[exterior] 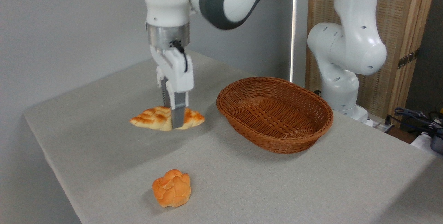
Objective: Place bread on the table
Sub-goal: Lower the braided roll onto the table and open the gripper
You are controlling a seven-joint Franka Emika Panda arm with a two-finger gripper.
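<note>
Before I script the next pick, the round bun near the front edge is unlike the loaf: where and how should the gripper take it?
Grip the bun across its knotted middle, coming straight down from above. It sits alone on the table, with no long axis, so its sides are free for the fingers.

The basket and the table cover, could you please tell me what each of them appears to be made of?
The basket looks like woven wicker or rattan in a warm brown: interlaced strands and a braided rim show clearly, with a slight sheen. The table is covered in what seems a light grey cloth, matte with a fine weave; what lies beneath cannot be told.
</note>
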